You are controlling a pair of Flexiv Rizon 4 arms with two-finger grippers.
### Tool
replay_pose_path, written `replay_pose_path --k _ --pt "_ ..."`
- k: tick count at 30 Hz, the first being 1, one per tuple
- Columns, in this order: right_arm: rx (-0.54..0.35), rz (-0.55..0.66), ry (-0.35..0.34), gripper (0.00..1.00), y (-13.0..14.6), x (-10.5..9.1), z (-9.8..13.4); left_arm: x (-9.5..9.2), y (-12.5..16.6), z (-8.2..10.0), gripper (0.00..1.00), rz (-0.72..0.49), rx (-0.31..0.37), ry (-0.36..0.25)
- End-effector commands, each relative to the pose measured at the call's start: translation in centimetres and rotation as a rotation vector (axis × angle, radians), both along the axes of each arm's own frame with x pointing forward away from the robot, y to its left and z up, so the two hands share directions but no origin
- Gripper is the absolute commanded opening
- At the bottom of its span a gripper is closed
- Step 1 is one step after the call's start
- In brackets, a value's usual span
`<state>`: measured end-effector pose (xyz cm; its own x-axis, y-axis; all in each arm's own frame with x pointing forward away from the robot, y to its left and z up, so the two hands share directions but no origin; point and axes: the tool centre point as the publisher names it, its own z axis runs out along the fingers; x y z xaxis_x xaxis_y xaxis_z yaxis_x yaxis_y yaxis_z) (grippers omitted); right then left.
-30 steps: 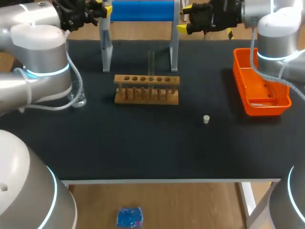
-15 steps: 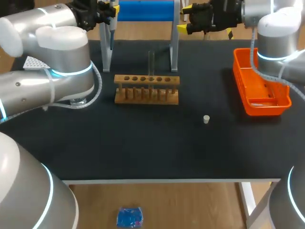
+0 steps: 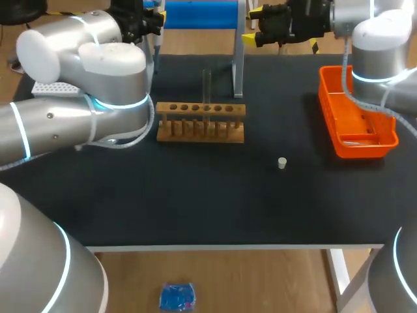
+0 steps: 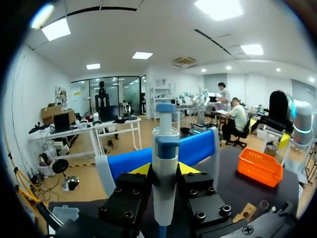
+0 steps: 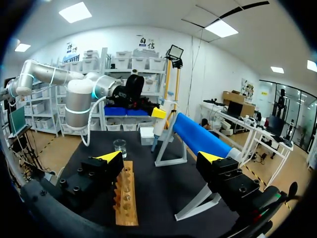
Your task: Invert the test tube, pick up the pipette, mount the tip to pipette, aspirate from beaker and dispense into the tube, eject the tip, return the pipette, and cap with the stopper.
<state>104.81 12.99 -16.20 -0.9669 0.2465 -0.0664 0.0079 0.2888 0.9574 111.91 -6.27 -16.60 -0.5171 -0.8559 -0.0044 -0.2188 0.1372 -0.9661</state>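
Observation:
My left gripper (image 4: 165, 171) is shut on the white and blue pipette (image 4: 165, 148), held upright just in front of the blue stand (image 4: 195, 148). In the head view this gripper (image 3: 148, 16) is at the stand's left post, at the back of the table. A clear test tube (image 3: 206, 85) stands upright in the wooden rack (image 3: 201, 122). The small pale stopper (image 3: 282, 163) lies on the black mat. My right gripper (image 3: 277, 26) hovers open and empty at the stand's right end. Its wrist view shows the beaker (image 5: 119, 147) beyond the rack (image 5: 126, 196); my left arm hides the beaker in the head view.
An orange tray (image 3: 355, 117) sits at the right edge of the table. A white tip box (image 5: 146, 134) stands near the beaker, and my left arm partly covers it (image 3: 49, 87) in the head view. The stand's legs (image 3: 238, 65) rise behind the rack.
My left arm has swung right toward the blue stand with the pipette in its grip, and now covers the beaker. The right arm has kept still.

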Motion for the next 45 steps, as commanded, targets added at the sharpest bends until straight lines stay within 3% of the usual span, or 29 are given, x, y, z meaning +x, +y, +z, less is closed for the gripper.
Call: replay_pose_path --k 1,45 --pt "-0.002 0.000 0.001 1.00 0.0 0.0 0.1 0.6 -0.7 -0.3 0.00 0.068 0.018 0.004" --pt "-0.002 0.000 0.001 1.00 0.0 0.0 0.1 3.0 0.7 -2.0 0.00 0.259 -0.015 0.086"
